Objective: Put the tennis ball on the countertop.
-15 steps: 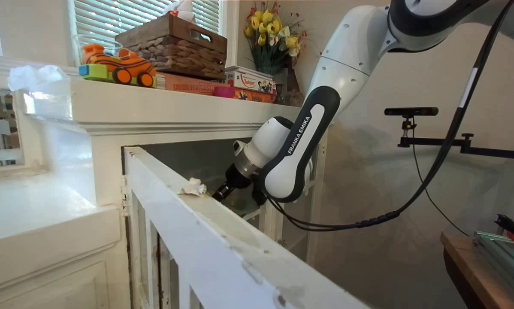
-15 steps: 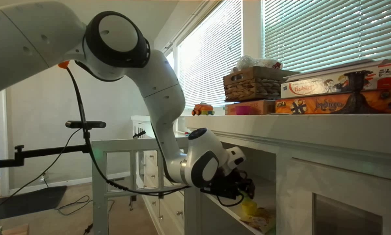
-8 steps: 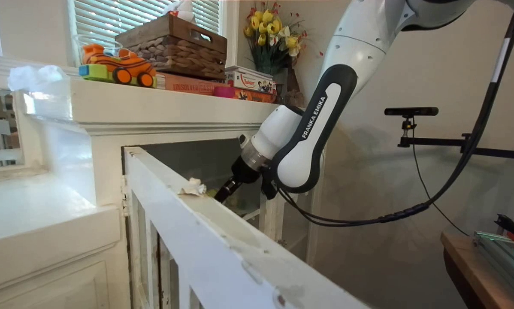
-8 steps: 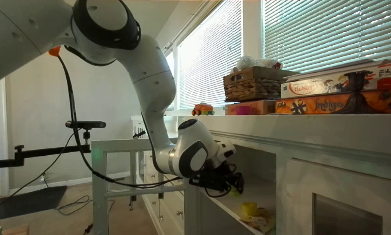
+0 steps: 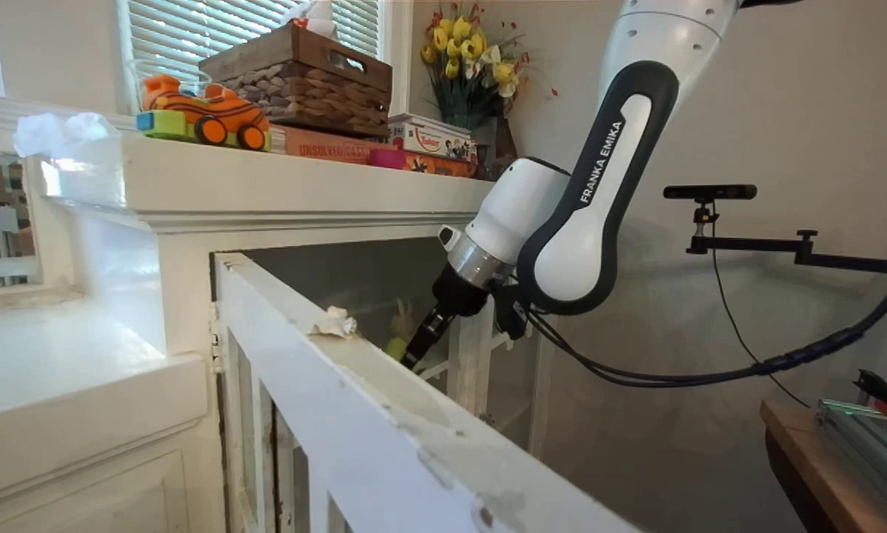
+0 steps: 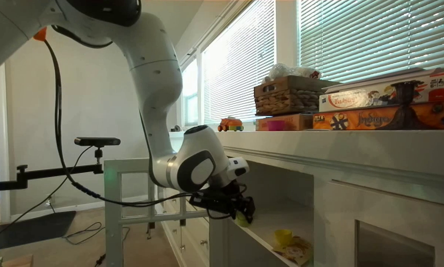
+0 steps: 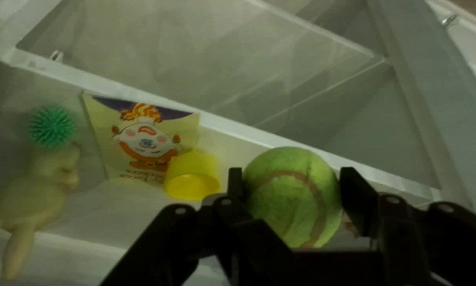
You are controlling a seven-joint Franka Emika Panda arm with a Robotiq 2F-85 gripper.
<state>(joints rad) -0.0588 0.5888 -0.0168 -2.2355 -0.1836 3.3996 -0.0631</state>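
Tool (image 7: 291,183) clamped on tennis ball (image 7: 294,202), lower than tabletop (image 6: 355,144).
Ball nr front edge of cabinet shelf (image 6: 272,218), contact w/ shelf unclear; yellow cup (image 7: 192,174) + clown pic (image 7: 144,139) on same shelf; orange toy (image 5: 203,115) up on tabletop.

White arm (image 5: 577,263) lettered FRANKA EMIKA, black gripper (image 7: 291,188), black cable (image 5: 806,351)

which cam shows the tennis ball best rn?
The wrist view: the tennis ball appears large and nearly whole there, held between the fingers of the hand. Both exterior views show it only small, partly hidden by the hand.
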